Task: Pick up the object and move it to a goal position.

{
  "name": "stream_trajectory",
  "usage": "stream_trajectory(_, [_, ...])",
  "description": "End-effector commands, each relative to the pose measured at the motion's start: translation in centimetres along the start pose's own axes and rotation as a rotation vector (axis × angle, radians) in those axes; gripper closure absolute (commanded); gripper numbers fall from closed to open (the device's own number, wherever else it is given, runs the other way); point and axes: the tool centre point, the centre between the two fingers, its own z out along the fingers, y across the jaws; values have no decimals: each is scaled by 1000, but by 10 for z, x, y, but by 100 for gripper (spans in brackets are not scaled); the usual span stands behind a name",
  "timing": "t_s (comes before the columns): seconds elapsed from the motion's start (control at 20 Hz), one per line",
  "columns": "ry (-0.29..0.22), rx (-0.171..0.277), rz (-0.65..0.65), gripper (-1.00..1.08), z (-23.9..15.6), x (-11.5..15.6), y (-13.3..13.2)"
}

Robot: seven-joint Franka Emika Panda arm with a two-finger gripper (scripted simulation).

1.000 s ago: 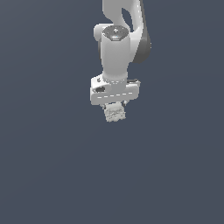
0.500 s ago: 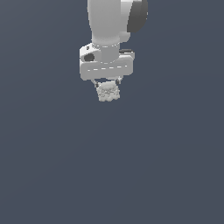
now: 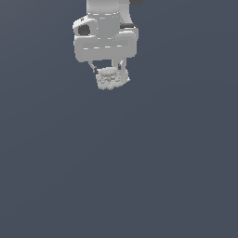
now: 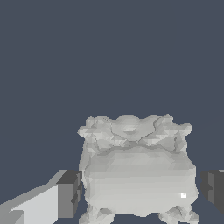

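Moved: arm (image 3: 106, 39) sits higher in the exterior view than a second ago, as I see it.
Jaws: clamped on the object (image 3: 110, 77), which hangs between them.

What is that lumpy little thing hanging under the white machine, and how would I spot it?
Find the big smooth white robot arm at the top of the exterior view. Directly under it, its gripper pinches the object, a small pale grey-white lump. Its bumpy, uneven surface sets it apart from the smooth robot.
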Motion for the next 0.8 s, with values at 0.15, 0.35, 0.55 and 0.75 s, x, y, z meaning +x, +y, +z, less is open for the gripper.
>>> stream_trajectory(0.15, [-3,0,0,108,-19,-9,4])
stream_trajectory(0.35, [-4,0,0,108,-22,-11,5])
stream_trajectory(0.55, [-3,-1,0,108,-23,-9,5])
stream_trajectory(0.75, [-3,-1,0,108,-31,-5,5])
